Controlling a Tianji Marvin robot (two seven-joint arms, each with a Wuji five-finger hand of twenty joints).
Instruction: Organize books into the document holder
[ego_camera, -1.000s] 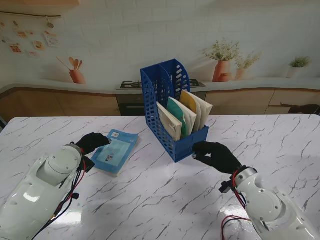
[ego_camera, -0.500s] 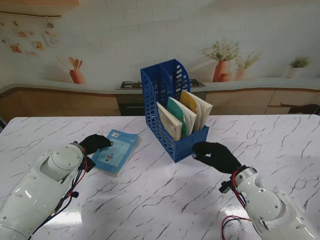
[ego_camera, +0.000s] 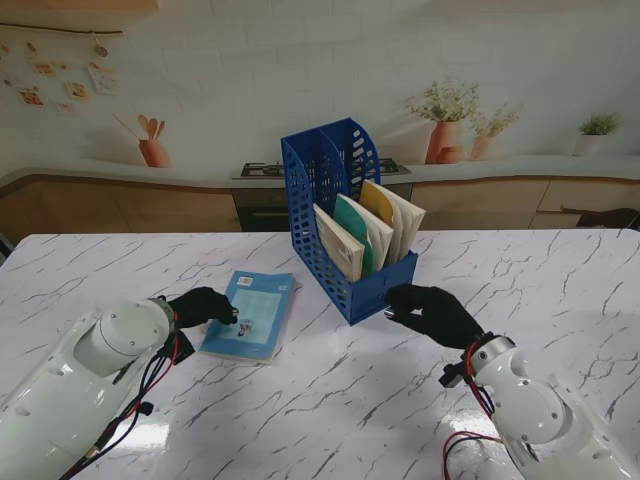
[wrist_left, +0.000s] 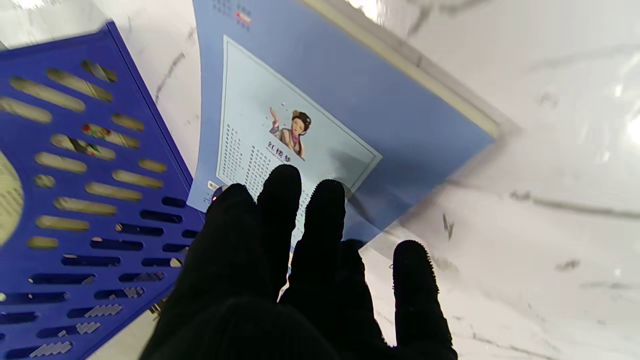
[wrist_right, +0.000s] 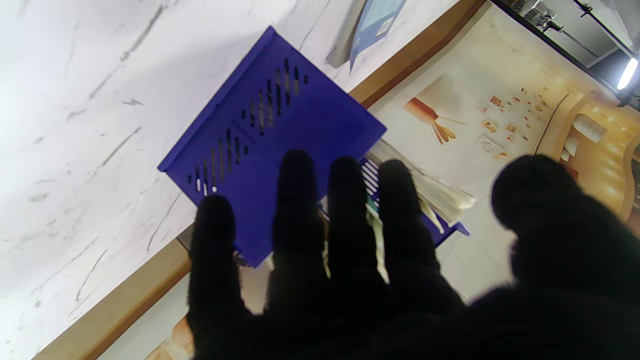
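Book (ego_camera: 250, 315) flat under left hand (ego_camera: 203, 305) fingertips, seemingly touching.

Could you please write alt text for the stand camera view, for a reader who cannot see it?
The left hand rests on a light blue book lying flat on a marble table, while the right hand touches the front of a blue document holder with four books upright inside.

Print is in view on the blue book (wrist_left: 350, 100) cover: small Chinese title under a drawn figure, plus dense character columns, all too blurred to read.
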